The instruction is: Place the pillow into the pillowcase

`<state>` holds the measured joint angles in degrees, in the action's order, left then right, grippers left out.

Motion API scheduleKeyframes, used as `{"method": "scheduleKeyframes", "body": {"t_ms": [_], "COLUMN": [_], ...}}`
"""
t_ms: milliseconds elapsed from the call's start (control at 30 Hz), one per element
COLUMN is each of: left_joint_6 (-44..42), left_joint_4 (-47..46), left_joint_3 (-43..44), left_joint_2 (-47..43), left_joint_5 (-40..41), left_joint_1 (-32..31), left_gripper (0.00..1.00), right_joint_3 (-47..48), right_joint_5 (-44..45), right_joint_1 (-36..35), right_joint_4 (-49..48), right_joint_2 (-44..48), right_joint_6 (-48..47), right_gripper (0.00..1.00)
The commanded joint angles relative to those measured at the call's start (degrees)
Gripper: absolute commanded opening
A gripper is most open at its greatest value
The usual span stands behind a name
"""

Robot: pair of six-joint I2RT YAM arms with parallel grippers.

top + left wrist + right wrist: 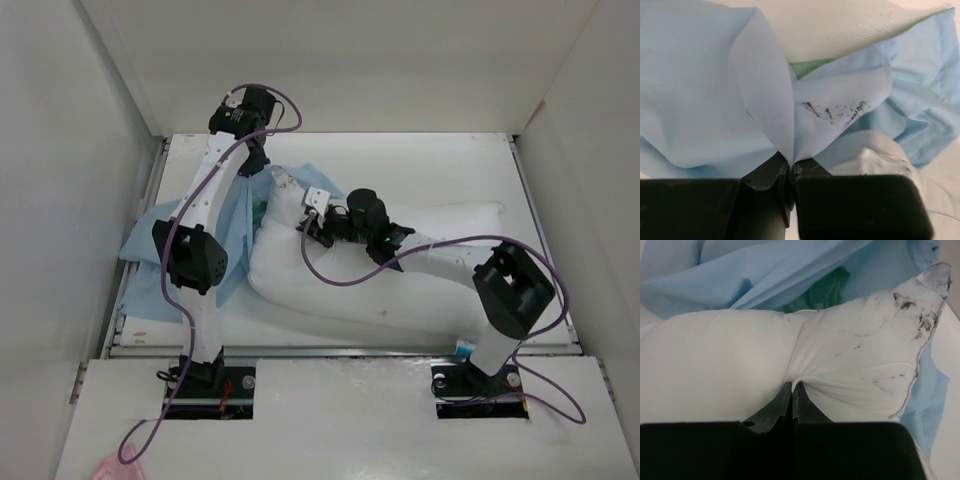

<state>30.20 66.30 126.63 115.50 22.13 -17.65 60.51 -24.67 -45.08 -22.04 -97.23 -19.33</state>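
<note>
Pressed-together black jaws of the left gripper [791,167] fill the bottom of its wrist view. They pinch a fold of the light blue pillowcase [695,100], and the cloth fans up and outward from the nip toward 12 o'clock. A sliver of the mint-green lining [810,66] shows beyond that fold. By my reading, the hold is there to lift the upper layer of the mouth and keep it gaping.

Seen from above, the sack lies at about 9 o'clock on the white table [420,165] and spills over its left edge. The left arm reaches across it to the mouth near 11 o'clock.

To the right lies the pillow [330,295], stretched from the table's middle toward 3 o'clock. Its left end butts against the blue cloth. Most of it looks to be outside, though I cannot tell how much, if any, has entered.

The right gripper [792,387] is likewise closed tight, nipping a pucker of the pillow's cover close to that left end, with creases radiating from the pinch. The smudged corner [920,305] stands at 2 o'clock in its view and the green opening is straight ahead. The grip seems meant for pushing this end into the mouth.
</note>
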Motion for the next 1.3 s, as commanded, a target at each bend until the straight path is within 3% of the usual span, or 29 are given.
{"method": "scheduleKeyframes", "body": {"t_ms": [0, 233, 300, 400, 600, 733, 833, 1033, 1100, 1267], "left_joint_6": [-0.49, -1.54, -2.59, -5.58, -1.29, 2.40, 4.34, 7.33, 7.86, 6.10], "left_joint_4": [-14.63, -17.17, -17.87, -21.99, -23.76, -23.86, -19.65, -13.92, -15.58, -22.44], "left_joint_3": [8.17, 9.95, 9.95, 3.12, -18.84, -31.16, -33.02, -31.88, -33.63, -38.21], "left_joint_2": [-0.72, -1.25, -2.73, -7.72, -21.09, -29.71, -33.49, -38.24, -39.56, -37.47], "left_joint_5": [1.34, -0.24, -3.40, -3.94, -0.26, 0.80, 3.43, 3.54, 0.47, -9.46], "left_joint_1": [0.07, -2.30, -3.78, -7.21, -11.71, -14.16, -15.74, -21.72, -23.13, -23.83], "left_gripper": [0.00, 0.00, 0.00, 0.00, 0.00, 0.00, 0.00, 0.00, 0.00, 0.00], "right_joint_3": [0.74, 5.05, 7.50, 15.32, 11.04, 12.08, 16.56, 29.29, 29.84, 22.39], "right_joint_5": [-14.79, -23.84, -23.85, -19.30, -12.61, -10.67, -4.26, 8.20, 10.68, 29.00], "right_joint_1": [-8.18, -9.85, -9.85, -9.85, 2.87, 13.16, 17.39, 19.15, 19.15, 14.60], "right_joint_4": [18.53, 18.53, 19.40, 23.27, -3.03, -9.95, -8.29, -1.86, -1.86, -11.08], "right_joint_2": [-6.99, -14.63, -17.63, -22.47, -17.66, -16.41, -15.88, -21.50, -22.74, -19.14], "right_joint_6": [0.88, 0.17, 0.17, 0.16, 22.18, 29.78, 29.10, 29.70, 35.39, 44.28], "right_gripper": [0.00, 0.00, 0.00, 0.00, 0.00, 0.00, 0.00, 0.00, 0.00, 0.00]}}
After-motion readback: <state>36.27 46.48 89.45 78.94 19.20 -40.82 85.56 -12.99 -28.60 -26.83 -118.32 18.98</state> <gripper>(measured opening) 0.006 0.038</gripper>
